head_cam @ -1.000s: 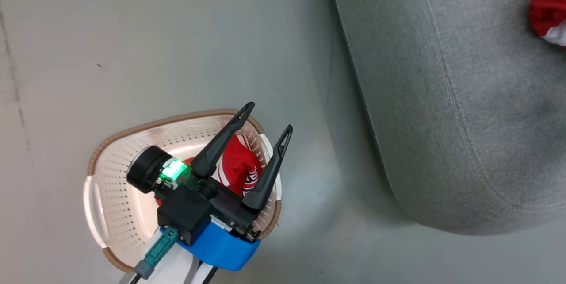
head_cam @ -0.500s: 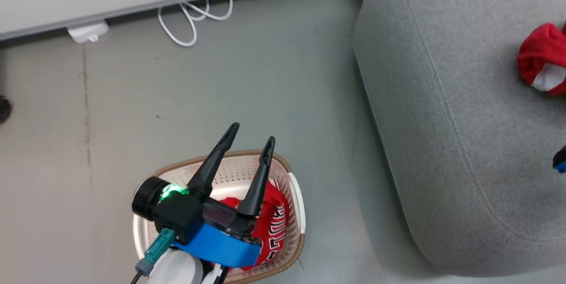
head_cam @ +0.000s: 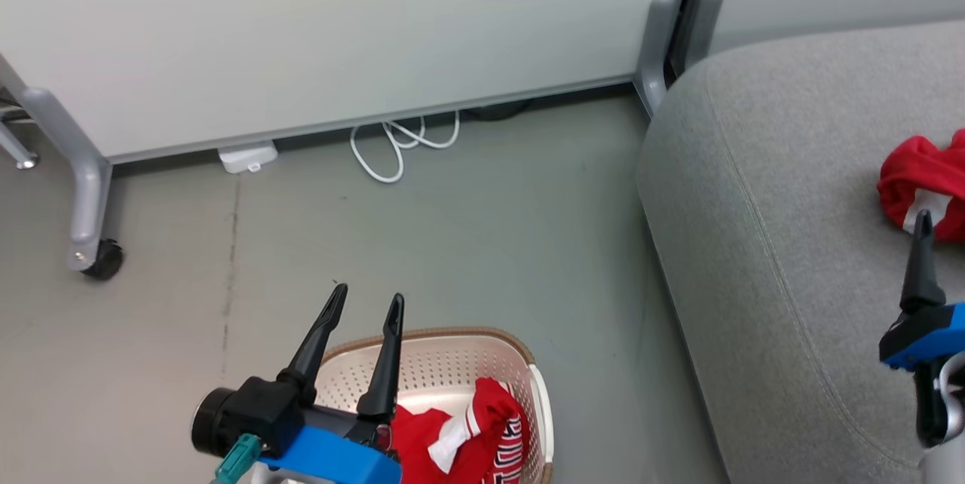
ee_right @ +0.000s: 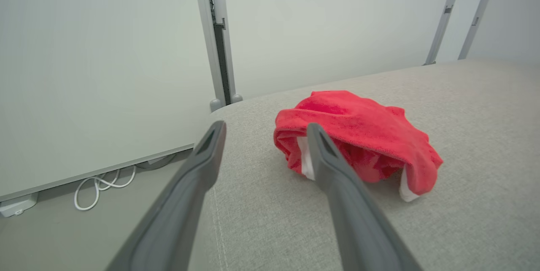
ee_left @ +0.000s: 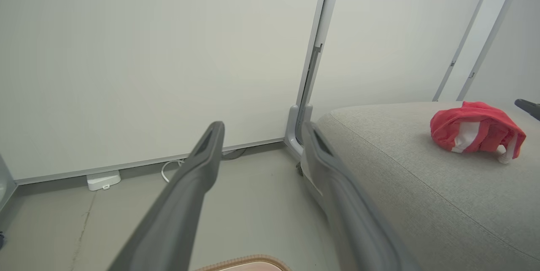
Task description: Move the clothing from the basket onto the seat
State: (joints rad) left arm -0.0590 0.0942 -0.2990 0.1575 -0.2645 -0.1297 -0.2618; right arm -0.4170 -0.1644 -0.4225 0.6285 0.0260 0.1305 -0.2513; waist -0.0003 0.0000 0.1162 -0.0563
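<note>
So the head camera has tipped up: wall panel and cable now show, basket at the bottom edge. The lettered garment is bunched against the basket's right wall. The other garment heaps on the seat, longest side-to-side in the right wrist view. Left gripper over the basket, right gripper by that heap, both spread, empty.

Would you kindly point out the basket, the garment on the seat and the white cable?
basket (head_cam: pixel 460 367), head view, perforated back wall.
garment on the seat (ee_right: pixel 358 127), right wrist view, red top.
white cable (head_cam: pixel 384 179), head view, lowest loop.
</note>
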